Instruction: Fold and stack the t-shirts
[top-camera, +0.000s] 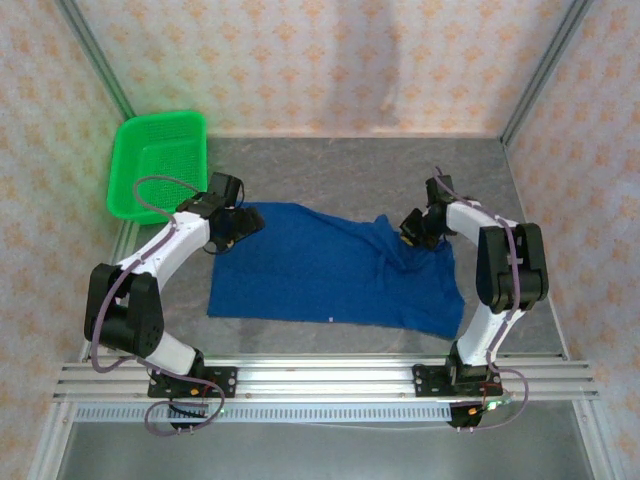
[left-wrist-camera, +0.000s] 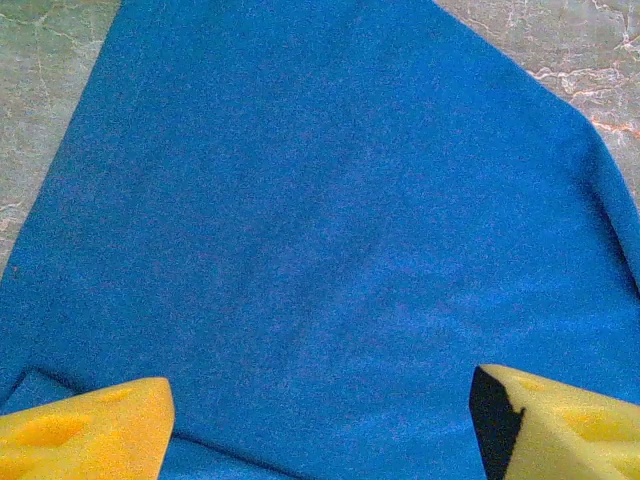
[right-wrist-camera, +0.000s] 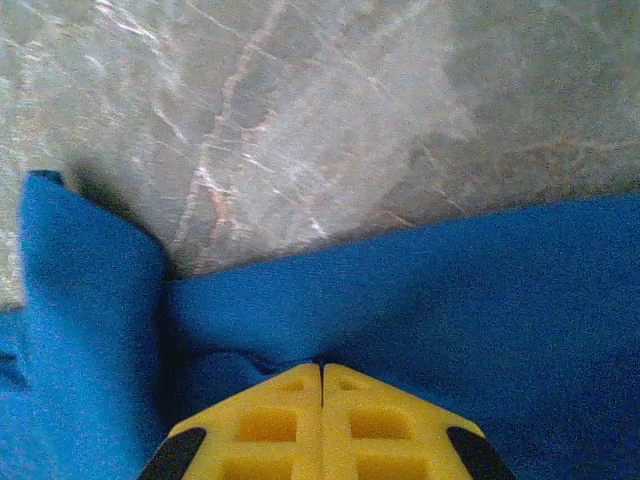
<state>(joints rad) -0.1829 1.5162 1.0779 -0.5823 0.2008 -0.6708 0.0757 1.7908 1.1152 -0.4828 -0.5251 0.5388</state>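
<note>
Overhead, the shirt (top-camera: 320, 275) lies spread on the table (top-camera: 330, 165), just right of the basket (top-camera: 165, 116) and nearer the arms than it. It is mostly flat and one layer thick, rumpled at the end farthest from the basket. The left gripper (top-camera: 240, 225) sits at the shirt corner nearest the basket. The right gripper (top-camera: 412, 232) is down in the rumpled end, well apart from the basket. I judge the task barely begun: no clean fold shows and nothing is stacked, so smoothing, folding and stacking are all left. A tiny white speck at the near hem is too small to read.

Next, at the left wrist, the left gripper (left-wrist-camera: 320, 430) has its jaws wide apart, holding nothing, above plain blue shirt (left-wrist-camera: 320, 200).

Last, at the right wrist, the right gripper (right-wrist-camera: 321, 372) has its jaws pressed together. Creases in the shirt (right-wrist-camera: 480, 290) run in to their tip, so they seem to pinch cloth. Bare table (right-wrist-camera: 300, 120) lies beyond. No brand, label or lettering can be read anywhere.
</note>
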